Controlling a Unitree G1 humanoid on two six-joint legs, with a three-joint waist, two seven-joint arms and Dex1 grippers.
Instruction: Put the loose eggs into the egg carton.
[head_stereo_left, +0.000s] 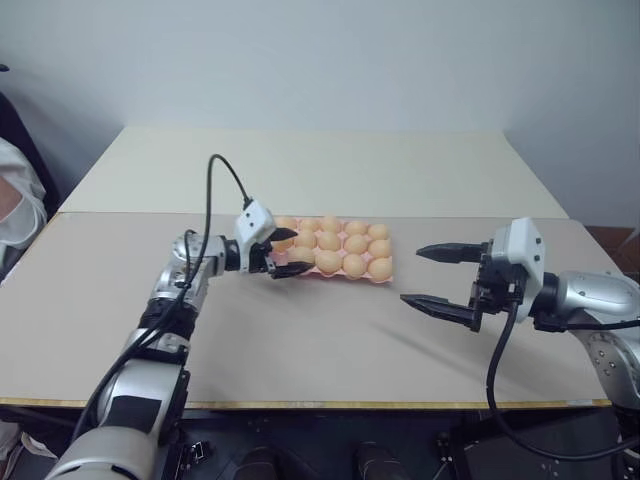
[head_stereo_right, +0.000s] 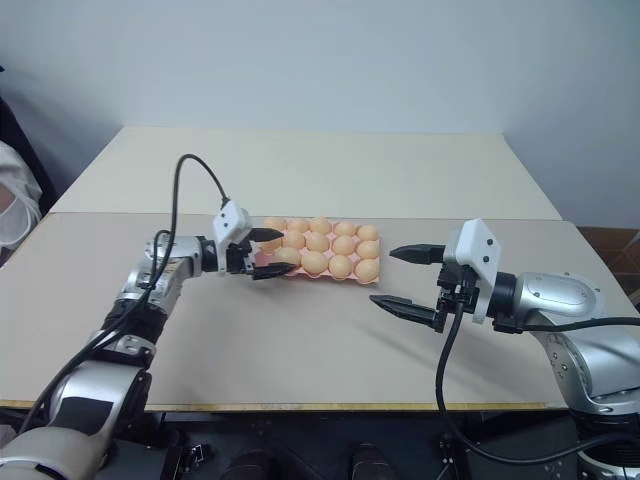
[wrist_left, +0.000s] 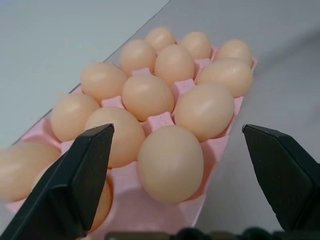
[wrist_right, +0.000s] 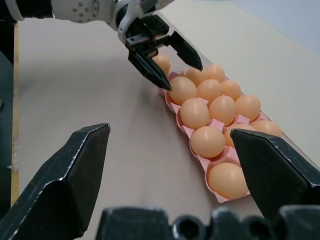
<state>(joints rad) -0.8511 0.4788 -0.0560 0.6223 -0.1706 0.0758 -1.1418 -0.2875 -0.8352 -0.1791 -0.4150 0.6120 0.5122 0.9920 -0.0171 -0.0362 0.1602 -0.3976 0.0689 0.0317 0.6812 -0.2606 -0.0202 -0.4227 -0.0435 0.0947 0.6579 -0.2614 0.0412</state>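
Observation:
The pink egg carton (head_stereo_left: 340, 276) lies in the middle of the table, and light orange eggs (head_stereo_left: 353, 242) fill all but the front-left corner cup. One loose egg lies on the table just past the carton's left end. My left gripper (head_stereo_left: 300, 250) is open at the carton's left end. Its fingers (wrist_left: 85, 165) stand on either side of the empty corner cup and the egg next to it. My right gripper (head_stereo_left: 410, 275) hangs open over bare table to the right of the carton, holding nothing.
A second, paler table (head_stereo_left: 300, 165) adjoins at the back. A person's white sleeve (head_stereo_left: 15, 205) shows at the far left edge. A black cable (head_stereo_left: 210, 200) arches over my left forearm. The table's front edge (head_stereo_left: 300, 403) runs close below both arms.

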